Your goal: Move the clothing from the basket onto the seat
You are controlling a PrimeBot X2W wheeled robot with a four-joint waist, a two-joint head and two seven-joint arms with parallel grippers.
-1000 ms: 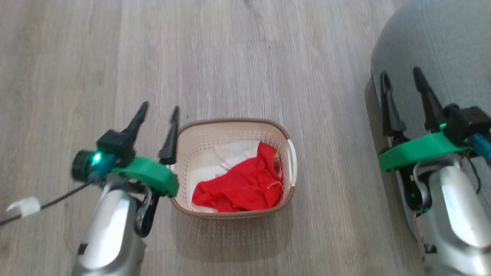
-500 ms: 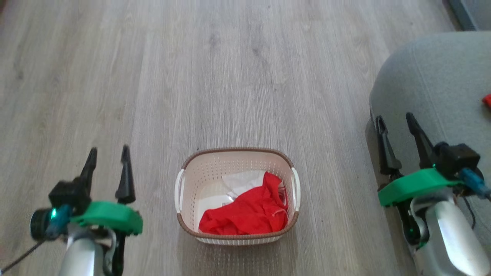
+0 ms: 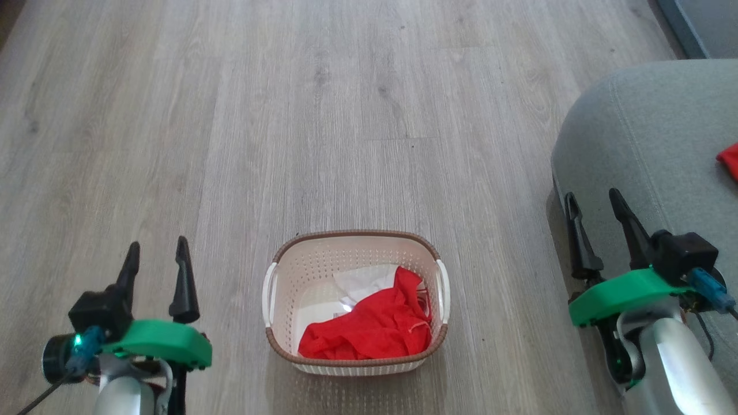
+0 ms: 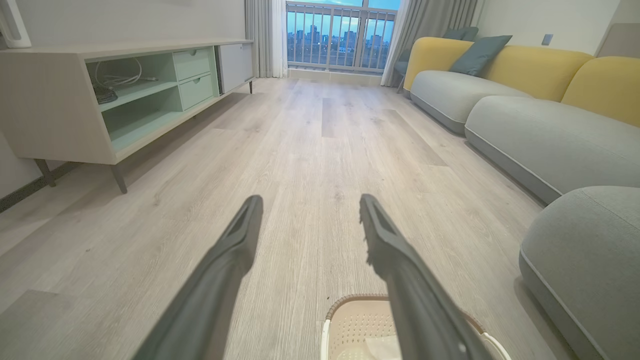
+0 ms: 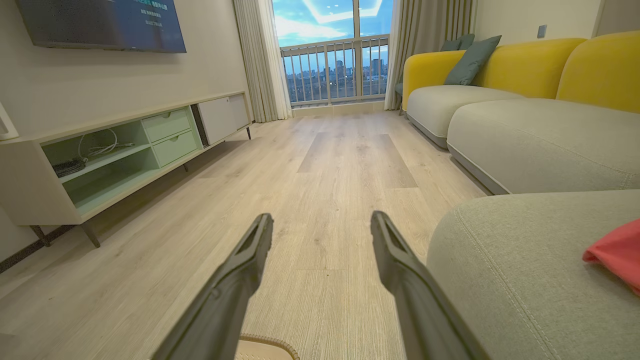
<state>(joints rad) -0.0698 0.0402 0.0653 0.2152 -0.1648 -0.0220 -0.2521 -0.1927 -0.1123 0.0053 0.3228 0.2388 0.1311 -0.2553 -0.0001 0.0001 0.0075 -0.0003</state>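
My left gripper (image 3: 158,242) hangs above the pale wooden floor (image 3: 346,115). Its two long dark fingers are spread wide apart, with nothing between them. My right gripper (image 3: 592,194) is spread just as wide and is also empty. It sits by the rounded edge of the grey-green seat (image 3: 646,127), which lies just to its right.

The basket (image 3: 354,234), cream with a brown rim, stands on the floor between my two grippers. It is to the right of the left one and to the left of the right one, and apart from both. Inside it lies a crumpled red garment (image 3: 369,331), and a white cloth (image 3: 363,278) shows from under its far side.

Another red piece (image 3: 729,160) lies on the seat to the right of my right gripper, past its fingertips. The picture's edge cuts it off.
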